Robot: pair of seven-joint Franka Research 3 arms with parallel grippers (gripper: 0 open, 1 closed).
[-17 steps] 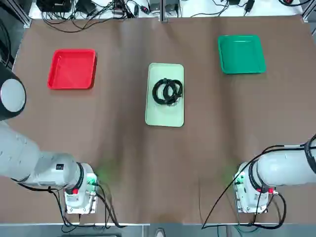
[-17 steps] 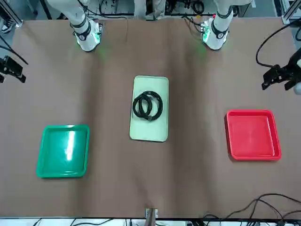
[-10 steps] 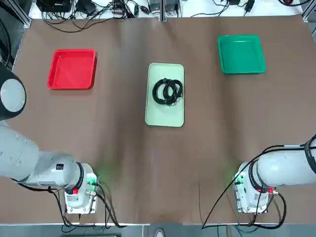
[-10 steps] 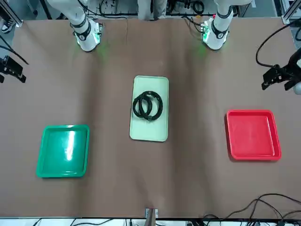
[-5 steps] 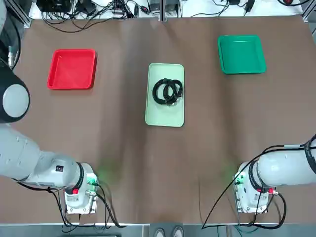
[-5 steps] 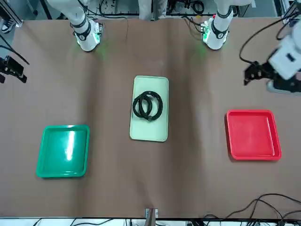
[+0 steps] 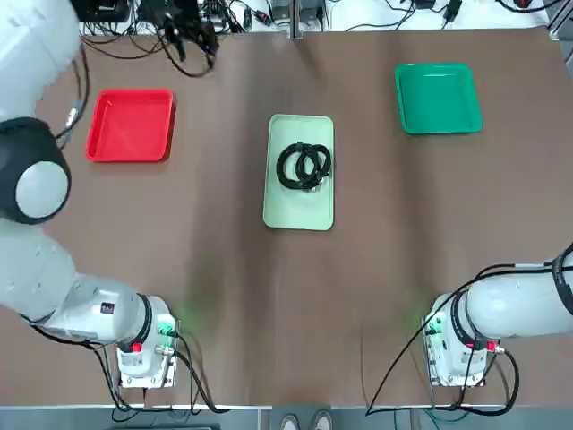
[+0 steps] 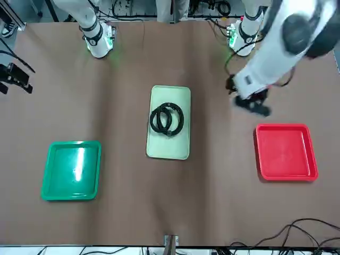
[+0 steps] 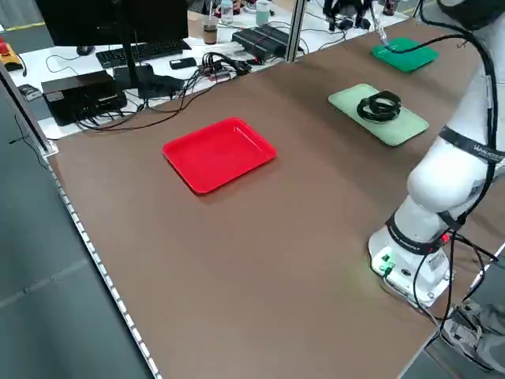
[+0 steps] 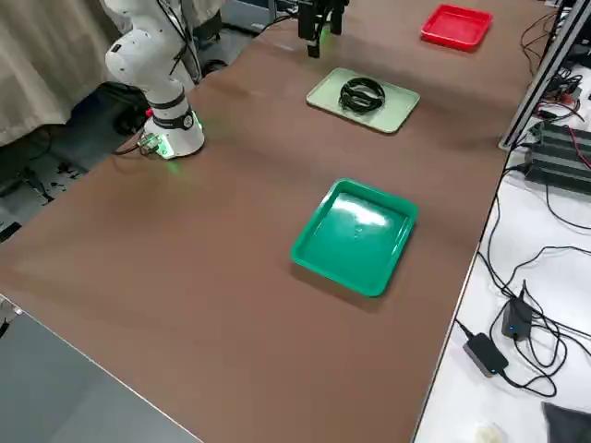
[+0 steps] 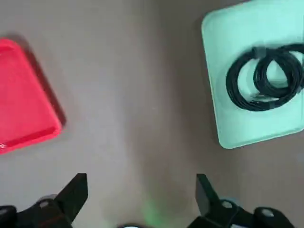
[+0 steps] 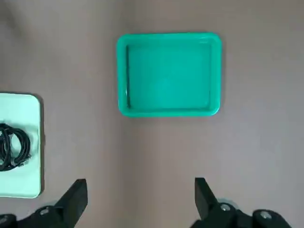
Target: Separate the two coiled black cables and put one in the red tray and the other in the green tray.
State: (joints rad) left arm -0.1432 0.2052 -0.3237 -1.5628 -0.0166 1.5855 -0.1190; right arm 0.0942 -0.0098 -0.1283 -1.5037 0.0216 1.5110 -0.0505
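The two coiled black cables (image 7: 304,167) lie overlapping side by side on a pale mint tray (image 7: 300,215) at the table's middle. The red tray (image 7: 131,125) sits at the far left and holds nothing. At the far right, the green tray (image 7: 438,98) holds nothing too. My left gripper (image 8: 249,103) hangs high above the table between the red tray and the mint tray, open and holding nothing. Its wrist view shows the cables (image 11: 263,78) and the red tray (image 11: 23,109) below. My right gripper (image 8: 13,79) stays open at the table's right edge, looking down on the green tray (image 12: 168,73).
Brown cloth covers the whole table (image 7: 224,269). Loose wires and boxes (image 7: 179,18) line the far edge beyond the cloth. Both arm bases (image 7: 143,354) stand at the near edge.
My left arm has swung in from the table's left edge toward the middle, so its gripper now hangs between the red tray and the mint tray. The right arm and cables have not moved.
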